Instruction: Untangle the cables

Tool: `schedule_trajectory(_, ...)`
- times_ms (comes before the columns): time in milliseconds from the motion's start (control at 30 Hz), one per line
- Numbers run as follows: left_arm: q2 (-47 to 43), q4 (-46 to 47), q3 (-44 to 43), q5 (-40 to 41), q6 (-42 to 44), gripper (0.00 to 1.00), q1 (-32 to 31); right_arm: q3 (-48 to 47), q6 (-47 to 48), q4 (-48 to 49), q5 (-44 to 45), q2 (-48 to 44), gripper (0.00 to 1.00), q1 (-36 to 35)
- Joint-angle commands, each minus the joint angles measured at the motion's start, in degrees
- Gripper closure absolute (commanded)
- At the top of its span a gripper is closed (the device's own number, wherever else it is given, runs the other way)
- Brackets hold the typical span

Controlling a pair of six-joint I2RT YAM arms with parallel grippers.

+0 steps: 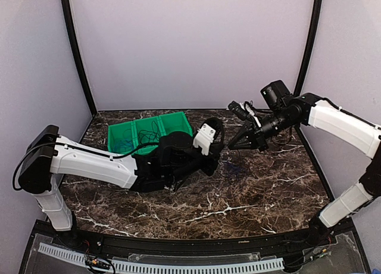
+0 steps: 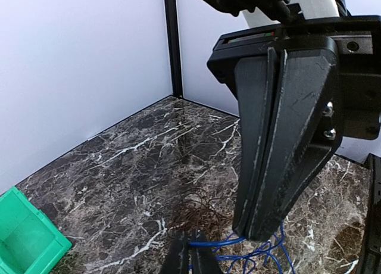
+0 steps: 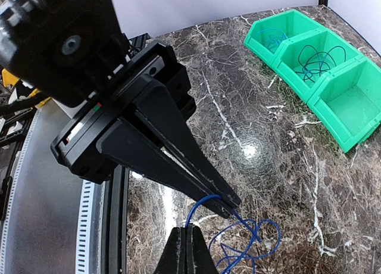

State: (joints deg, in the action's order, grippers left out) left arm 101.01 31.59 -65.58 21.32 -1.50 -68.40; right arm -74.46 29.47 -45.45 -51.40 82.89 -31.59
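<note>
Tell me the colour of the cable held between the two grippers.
Blue cable, clearest in the right wrist view.

A robot lab cell: plain white walls (image 1: 190,47) enclosing a marble-patterned table (image 1: 250,190).

Bins (image 1: 149,131) are sitting back-left on the table (image 1: 256,190), cables (image 3: 315,56) lying in two, cable tangle (image 2: 256,253) lying off to their right.
</note>
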Motion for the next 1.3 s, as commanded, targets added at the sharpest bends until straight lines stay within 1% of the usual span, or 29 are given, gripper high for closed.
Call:
schedule_trajectory(0, -2.21, 1.32, -1.05, -0.08, -0.75, 1.0, 0.37, 2.47, -2.12, 4.71, 1.32, -0.92, 0.94, -0.48)
schedule_trajectory(167, -4.48, -1.2, -1.54, 0.6, -2.21, 1.0, 0.35, 4.15, -1.71, 7.4, -0.02, 1.15, 0.64, -0.49)
schedule_trajectory(333, -6.93, -2.99, -1.98, 1.68, -4.09, 1.0, 0.37, 6.24, -1.87, 10.65, -2.56, 2.85, 0.45, -0.61)
schedule_trajectory(433, -8.15, -3.16, -1.92, 2.01, -4.83, 1.0, 0.37, 7.93, -1.7, 13.14, -3.1, 3.76, 0.36, -1.47)
schedule_trajectory(533, -9.27, -4.18, -2.57, 3.28, -5.43, 1.0, 0.37, 9.41, -2.34, 16.01, -1.81, 4.38, 0.3, -2.91)
schedule_trajectory(667, -10.16, -7.91, -5.33, 6.27, -6.41, 1.0, 0.37, 11.19, -2.9, 19.33, 0.85, 4.43, 0.26, -4.76)
schedule_trajectory(800, -10.8, -11.2, -8.26, 7.32, -6.37, 1.0, 0.37, 12.97, -3.23, 22.27, 5.94, 3.83, 0.25, -6.97)
schedule_trajectory(833, -11.24, -11.33, -8.62, 7.41, -6.3, 1.0, 0.37, 13.15, -3.3, 22.8, 6.94, 3.85, 0.26, -7.26)
schedule_trajectory(900, -11.94, -11.59, -8.94, 7.92, -5.94, 1.0, 0.37, 13.85, -4.53, 24.5, 9.01, 4.1, 0.34, -7.49)
schedule_trajectory(933, -12.22, -11.74, -9.03, 8.31, -5.72, 1.0, 0.37, 13.86, -4.85, 24.85, 9.72, 4.35, 0.41, -7.48)
schedule_trajectory(1067, -14.91, -12.6, -9.66, 10.08, -4.31, 1.0, 0.37, 14.21, -4.96, 25.6, 11.98, 5.53, 0.82, -7.43)
schedule_trajectory(1133, -16.71, -13.62, -10.18, 12.38, -2.59, 1.0, 0.37, 14.78, -4.58, 25.54, 13.0, 5.9, 0.85, -7.33)
schedule_trajectory(1200, -19.1, -14.23, -10.5, 15.07, -0.37, 1.0, 0.37, 15.67, -4.25, 25.84, 13.83, 6.38, 0.95, -6.86)
schedule_trajectory(1233, -19.93, -14.57, -10.6, 16.25, 0.39, 1.0, 0.37, 16.11, -4.65, 26.32, 14.04, 6.8, 0.98, -6.16)
schedule_trajectory(1267, -21.79, -14.78, -10.9, 18.46, 2.52, 1.0, 0.37, 16.26, -4.9, 26.46, 14.05, 7.3, 0.99, -5.48)
